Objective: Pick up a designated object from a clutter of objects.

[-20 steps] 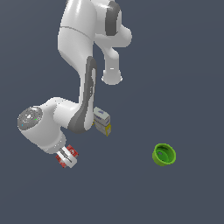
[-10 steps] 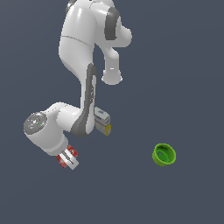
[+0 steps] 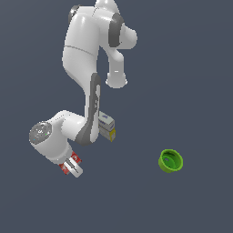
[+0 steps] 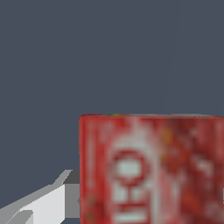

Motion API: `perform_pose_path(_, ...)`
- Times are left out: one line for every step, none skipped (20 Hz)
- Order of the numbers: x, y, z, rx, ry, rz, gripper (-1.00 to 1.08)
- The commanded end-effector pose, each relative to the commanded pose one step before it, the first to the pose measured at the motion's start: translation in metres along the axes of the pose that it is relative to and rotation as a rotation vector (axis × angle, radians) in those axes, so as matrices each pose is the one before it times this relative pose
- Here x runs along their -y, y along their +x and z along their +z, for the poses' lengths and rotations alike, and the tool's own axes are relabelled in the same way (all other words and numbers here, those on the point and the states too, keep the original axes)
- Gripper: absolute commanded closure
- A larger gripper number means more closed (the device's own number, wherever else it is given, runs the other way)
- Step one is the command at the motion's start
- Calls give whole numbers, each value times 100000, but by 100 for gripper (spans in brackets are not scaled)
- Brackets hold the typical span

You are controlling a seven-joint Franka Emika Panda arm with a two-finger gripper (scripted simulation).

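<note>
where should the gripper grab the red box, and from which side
Judging by the wrist view, grip the red box across its two long side edges, coming straight down onto its lettered face. It looks flat, so a top-down pinch across the narrow width seems best. The gripper already sits around it.

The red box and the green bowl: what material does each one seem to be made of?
The red box looks like printed cardboard, matte: flat face, straight edges, white lettering on red. The render is blurry, so thin plastic is possible.

The green bowl looks like moulded plastic with a slight sheen: one uniform bright green, smooth rounded rim. Glazed ceramic cannot be excluded.
</note>
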State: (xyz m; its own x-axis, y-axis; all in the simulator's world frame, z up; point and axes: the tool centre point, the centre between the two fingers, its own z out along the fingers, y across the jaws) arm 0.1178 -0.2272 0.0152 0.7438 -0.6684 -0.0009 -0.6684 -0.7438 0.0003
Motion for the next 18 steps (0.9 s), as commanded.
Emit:
perform_pose_path(40,32,-13,-71,50,-28,108)
perform_pose_path(0,0,0,0,0,0,108)
perform_pose_path(0,0,0,0,0,0,108)
perform_pose_path(0,0,0,0,0,0,108)
perform_pose_path(0,0,0,0,0,0,108)
perform_pose_path(0,0,0,0,0,0,108)
perform_pose_path(0,0,0,0,0,0,108)
perform_pose_path(0,0,0,0,0,0,108)
perform_pose_path(-3,-4,-2,0,0,0,108)
perform_pose_path(17,-15,-21,0,0,0,108)
perform_pose_path(51,-46,-63,0,0,0,108)
perform_pose_path(85,-77,-106,0,0,0,108)
perform_pose_path(120,-108,-149,0,0,0,108)
perform_pose_path(155,-140,-193,0,0,0,108)
perform_pose_path(190,-172,-238,0,0,0,108)
perform_pose_path(227,-205,-283,0,0,0,108)
perform_pose_path(264,-239,-330,0,0,0,108)
perform_pose_path(303,-274,-378,0,0,0,108)
